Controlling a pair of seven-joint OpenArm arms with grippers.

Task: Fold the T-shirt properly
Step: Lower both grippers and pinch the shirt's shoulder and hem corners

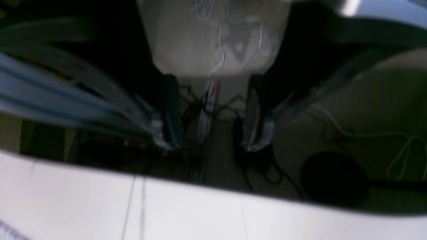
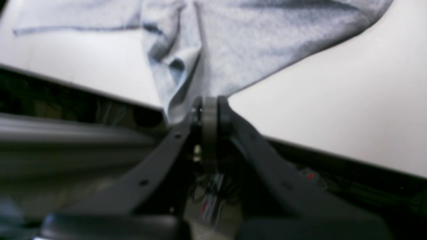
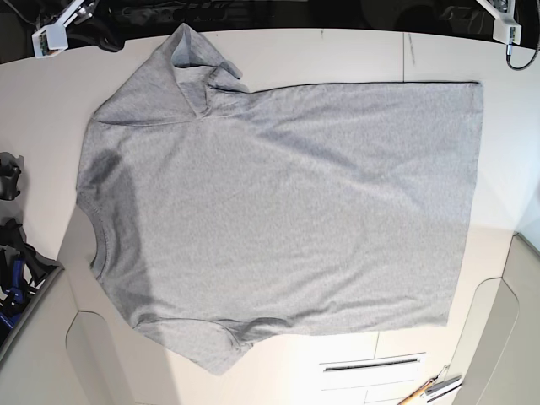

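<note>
The light grey T-shirt (image 3: 278, 211) lies spread flat on the white table (image 3: 354, 59), neck to the left, hem to the right, plain side up with no lettering showing. Its far sleeve (image 3: 186, 51) is bunched and lifted at the table's far edge. In the right wrist view my right gripper (image 2: 208, 106) is shut and empty near the tip of that sleeve (image 2: 186, 76) just at the table edge. In the left wrist view my left gripper (image 1: 211, 133) is open and empty, its fingers (image 1: 170, 113) hanging past the table edge (image 1: 213, 213) over the floor, away from the shirt.
White arm parts show in the base view's top corners (image 3: 55, 34) (image 3: 504, 21). Black and blue gear (image 3: 13, 253) sits off the table's left side. A slot (image 3: 371, 364) and small tools (image 3: 430, 390) lie near the front. Cables and a dark round object (image 1: 333, 176) are on the floor.
</note>
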